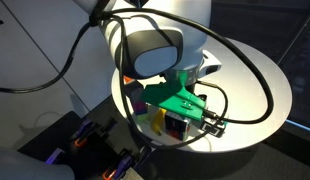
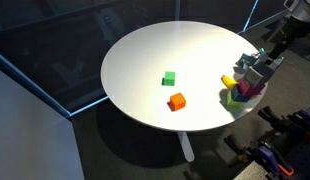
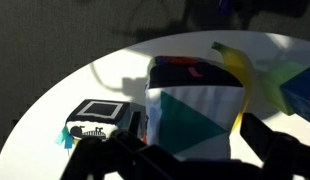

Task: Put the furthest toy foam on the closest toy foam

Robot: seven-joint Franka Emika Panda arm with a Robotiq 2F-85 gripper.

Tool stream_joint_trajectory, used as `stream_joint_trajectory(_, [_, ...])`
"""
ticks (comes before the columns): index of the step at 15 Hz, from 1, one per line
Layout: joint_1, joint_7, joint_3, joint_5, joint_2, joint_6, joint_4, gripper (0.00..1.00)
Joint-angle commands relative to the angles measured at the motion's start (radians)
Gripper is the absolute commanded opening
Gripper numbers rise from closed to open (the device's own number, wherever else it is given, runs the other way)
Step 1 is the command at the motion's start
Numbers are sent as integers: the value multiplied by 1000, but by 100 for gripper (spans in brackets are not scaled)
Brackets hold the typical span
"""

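Orange foam block (image 2: 176,101) lies nearest on the white tabletop (image 2: 145,50). Green foam block (image 2: 169,78) sits just beyond it, not touching. Gripper (image 2: 255,70) hangs over a toy cluster (image 2: 235,93) at the rim, fingers (image 3: 280,150) apart, gripping nothing.

The round white bench (image 2: 145,55) looks smooth with a faint sheen — the green block (image 2: 169,78) and orange block (image 2: 176,101) look matt, like foam.
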Motion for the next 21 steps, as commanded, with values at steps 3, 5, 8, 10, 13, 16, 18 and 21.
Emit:
stream_joint_trajectory(3, [-11,-28,-9,-5,-60,-29,-27,100])
stream_joint_trajectory(5, [-9,-34,-10,2,-79,-43,-28,100])
stream_joint_trajectory(8, [-3,-32,-15,4,-119,-78,-28,100])
stream_joint_trajectory(10, [3,-26,-18,4,-151,-99,-29,100])
stream_joint_trajectory(13, [15,12,-15,-11,-196,-127,-21,100])
stream_joint_trajectory(16, [35,87,1,-29,-215,-158,12,100])
stream_joint_trajectory(18, [56,146,16,-33,-217,-151,32,100])
stream_joint_trajectory(21, [94,243,43,-37,-209,-109,47,100])
